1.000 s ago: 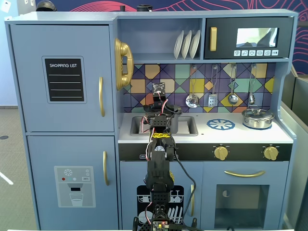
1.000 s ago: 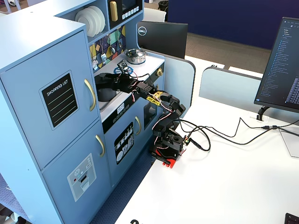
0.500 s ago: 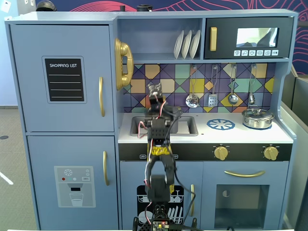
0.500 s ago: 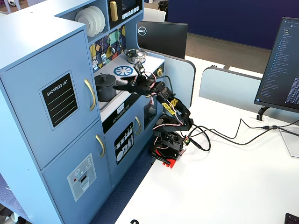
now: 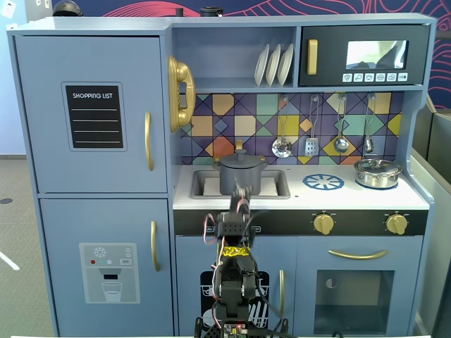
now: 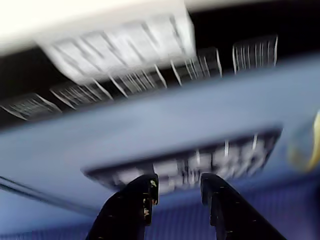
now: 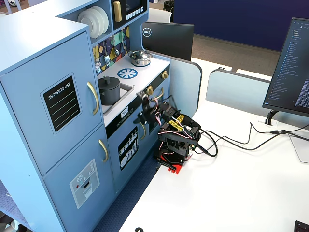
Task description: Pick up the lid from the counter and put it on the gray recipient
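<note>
The gray recipient (image 5: 239, 180) stands in the sink of the toy kitchen, and it also shows in the other fixed view (image 7: 109, 94). The lid (image 5: 239, 161) lies flat on top of it, knob up, also seen from the side (image 7: 108, 80). My gripper (image 5: 244, 195) is in front of the counter's front edge, just short of the pot, and points up and toward the kitchen (image 7: 143, 98). In the blurred wrist view the gripper (image 6: 178, 182) has its jaws apart with nothing between them, and neither pot nor lid shows there.
A shiny silver pot (image 5: 377, 173) stands at the counter's right, next to a blue burner disc (image 5: 323, 182). Utensils (image 5: 311, 144) hang on the back wall. Monitors (image 7: 289, 63) and cables (image 7: 231, 140) sit on the white desk beside the arm's base (image 7: 174, 145).
</note>
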`<state>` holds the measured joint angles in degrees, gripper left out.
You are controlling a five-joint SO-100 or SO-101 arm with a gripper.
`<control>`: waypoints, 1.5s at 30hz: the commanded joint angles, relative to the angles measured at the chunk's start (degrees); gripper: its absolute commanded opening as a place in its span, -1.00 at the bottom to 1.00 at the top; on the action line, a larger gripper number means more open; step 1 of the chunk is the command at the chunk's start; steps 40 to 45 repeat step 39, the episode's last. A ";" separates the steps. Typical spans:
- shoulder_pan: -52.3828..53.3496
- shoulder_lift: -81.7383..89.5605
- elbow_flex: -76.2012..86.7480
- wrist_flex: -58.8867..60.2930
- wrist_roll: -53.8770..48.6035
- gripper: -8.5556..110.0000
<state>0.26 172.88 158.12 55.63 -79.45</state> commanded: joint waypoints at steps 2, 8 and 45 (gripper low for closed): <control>-1.49 3.34 13.36 -5.19 2.81 -0.86; -2.64 4.57 13.80 11.95 3.34 -0.86; 1.58 9.23 13.89 31.99 -7.03 -0.72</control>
